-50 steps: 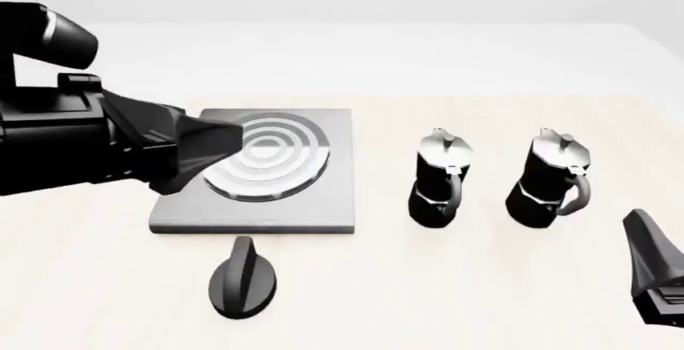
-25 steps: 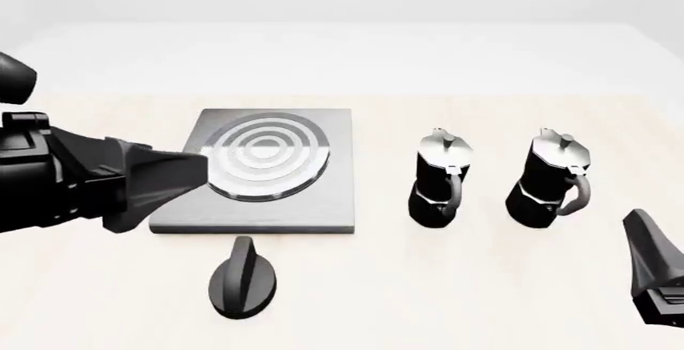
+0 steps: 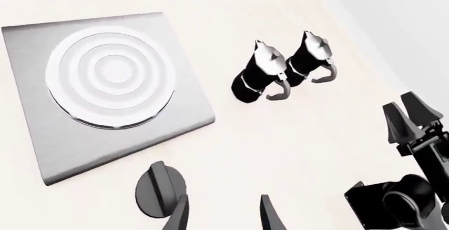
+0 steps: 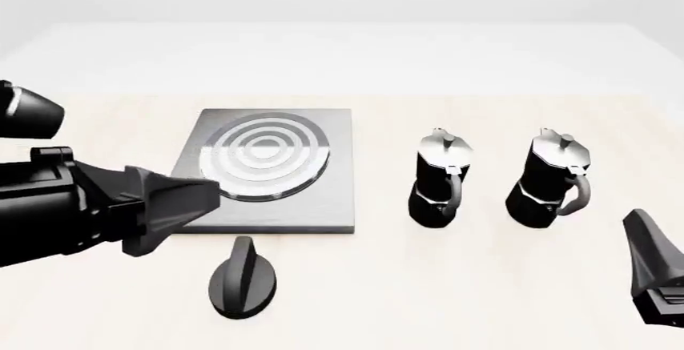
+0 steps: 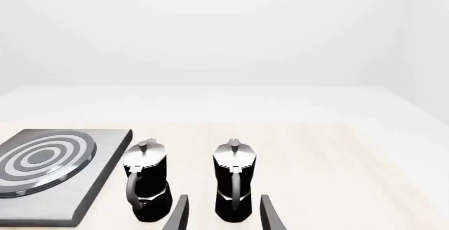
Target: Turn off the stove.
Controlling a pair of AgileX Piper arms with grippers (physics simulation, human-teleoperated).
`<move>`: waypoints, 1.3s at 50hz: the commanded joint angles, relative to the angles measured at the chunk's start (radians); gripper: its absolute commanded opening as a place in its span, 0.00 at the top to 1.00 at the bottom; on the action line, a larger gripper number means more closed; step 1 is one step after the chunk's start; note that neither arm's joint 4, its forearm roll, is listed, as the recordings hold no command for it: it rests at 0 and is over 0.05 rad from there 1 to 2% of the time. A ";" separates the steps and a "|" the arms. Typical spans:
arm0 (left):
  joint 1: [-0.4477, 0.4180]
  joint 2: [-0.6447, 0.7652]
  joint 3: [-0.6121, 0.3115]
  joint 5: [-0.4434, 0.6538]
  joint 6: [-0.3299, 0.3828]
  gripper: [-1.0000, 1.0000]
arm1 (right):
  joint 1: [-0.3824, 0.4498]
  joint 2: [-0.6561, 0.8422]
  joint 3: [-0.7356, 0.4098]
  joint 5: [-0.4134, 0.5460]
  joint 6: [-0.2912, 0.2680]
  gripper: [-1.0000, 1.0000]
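The stove (image 4: pixel 326 206) is a square grey plate with a ringed burner (image 4: pixel 264 154), left of the table's centre. Its black ridged knob (image 4: pixel 243 279) sits on the table just in front of the plate. My left gripper (image 4: pixel 211 195) comes in from the left, its tip over the plate's front left corner, above and to the left of the knob. In the left wrist view its fingers (image 3: pixel 179 217) stand apart with nothing between them, and the knob (image 3: pixel 159 187) lies just beside one finger. My right gripper (image 4: pixel 641 234) rests open at the near right edge, far from the stove.
Two black-and-silver moka pots (image 4: pixel 440 178) (image 4: pixel 556 178) stand side by side to the right of the plate. The right wrist view shows both pots (image 5: pixel 147 180) (image 5: pixel 235 180) just ahead of the open right gripper (image 5: pixel 223 215).
My left gripper has drawn back from over the burner, moving nearer and lower to the plate's front left corner by the knob. The right arm has not moved.
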 commanded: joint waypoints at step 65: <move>-0.059 0.166 0.238 -0.385 -0.201 0.00 | 0.000 0.000 0.000 0.000 0.000 0.00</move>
